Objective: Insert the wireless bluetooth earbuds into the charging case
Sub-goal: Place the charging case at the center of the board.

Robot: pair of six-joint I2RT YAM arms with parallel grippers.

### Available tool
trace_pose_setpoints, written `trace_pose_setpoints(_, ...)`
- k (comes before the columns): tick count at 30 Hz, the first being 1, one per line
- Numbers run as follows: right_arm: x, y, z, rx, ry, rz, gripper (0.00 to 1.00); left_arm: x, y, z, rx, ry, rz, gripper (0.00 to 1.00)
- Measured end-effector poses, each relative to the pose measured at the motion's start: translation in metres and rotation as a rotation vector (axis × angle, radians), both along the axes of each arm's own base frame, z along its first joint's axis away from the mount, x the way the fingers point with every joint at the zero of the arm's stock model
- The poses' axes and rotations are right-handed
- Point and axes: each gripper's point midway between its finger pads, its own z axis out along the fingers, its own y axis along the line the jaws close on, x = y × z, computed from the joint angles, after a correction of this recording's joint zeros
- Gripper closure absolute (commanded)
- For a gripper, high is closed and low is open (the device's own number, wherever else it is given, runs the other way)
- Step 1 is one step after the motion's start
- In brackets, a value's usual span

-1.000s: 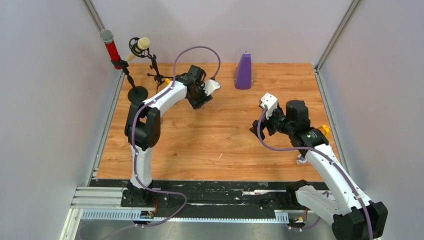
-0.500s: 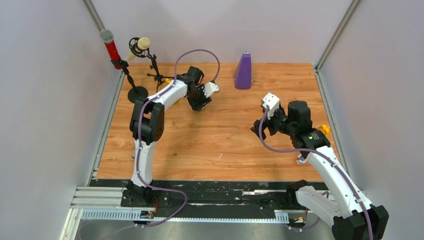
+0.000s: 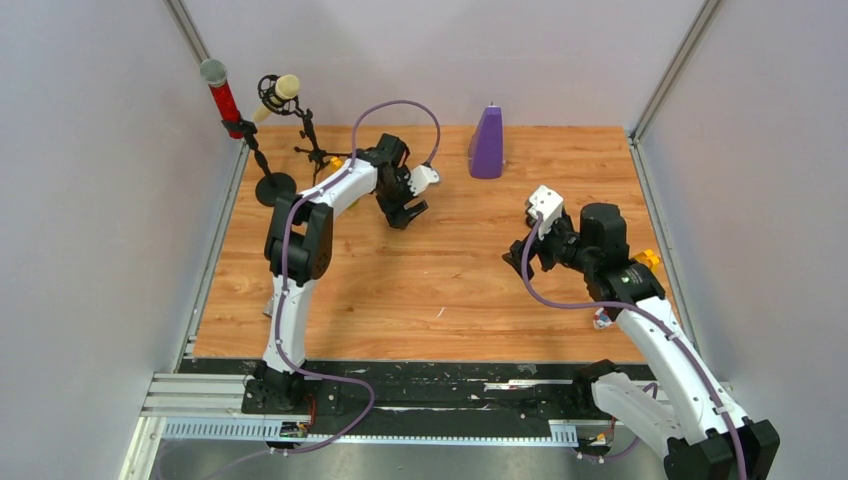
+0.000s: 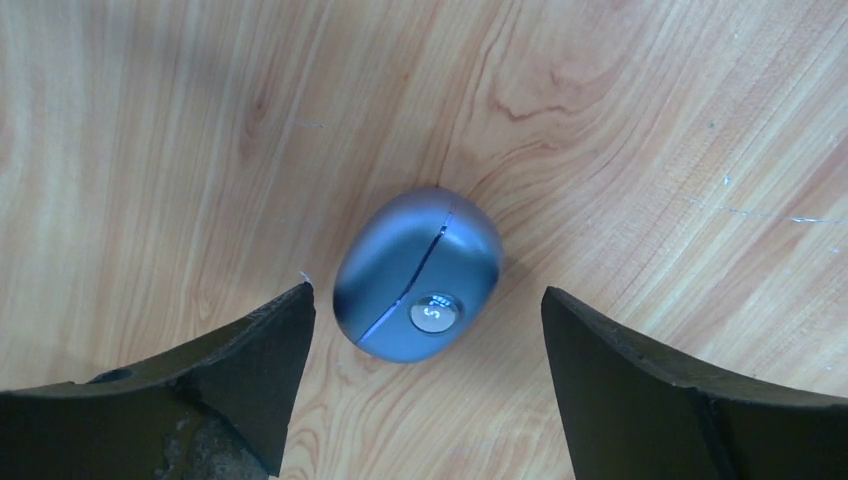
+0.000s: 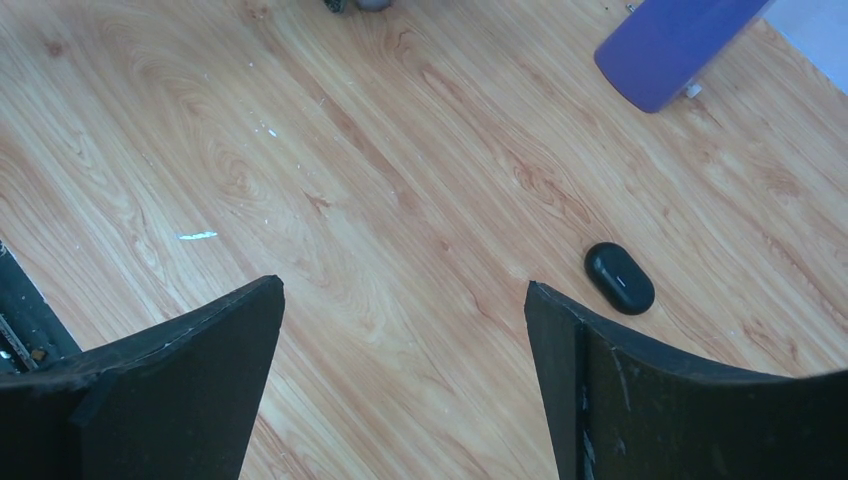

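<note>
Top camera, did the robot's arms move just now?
Yes, a little. The left gripper slid slightly toward the near edge of the table, and the right gripper hardly moved. Both are open, holding nothing. The purple block and the microphones stayed put.

Case [image 4: 418,275] on table [image 4: 640,120], under left end effector [image 4: 425,290]

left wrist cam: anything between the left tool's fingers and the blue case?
Only bare table wood, in the left wrist view. The blue charging case lies between the fingers of the open left tool, touching neither.
</note>
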Motion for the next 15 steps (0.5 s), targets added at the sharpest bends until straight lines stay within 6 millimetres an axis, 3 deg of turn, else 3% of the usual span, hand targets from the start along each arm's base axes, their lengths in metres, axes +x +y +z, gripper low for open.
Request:
trace_pose_setpoints(6,-0.001,-0.001,0.003,0.007,-0.005,-0.007,0.01,-0.007,0.003,0.0,0.004,0.018,0.01,0.0)
trace_pose_setpoints(9,-0.002,-0.002,0.007,0.014,-0.019,-0.011,0.0,-0.019,0.008,0.016,0.002,0.024,0.02,0.0)
trace_pose_setpoints(12,-0.006,-0.005,0.017,0.025,-0.044,-0.022,0.0,-0.032,0.013,0.057,-0.024,-0.016,0.036,0.0)
trace_pose_setpoints(15,-0.01,-0.009,0.035,0.037,-0.083,-0.036,0.0,-0.055,0.022,0.124,-0.094,-0.127,0.071,0.0)
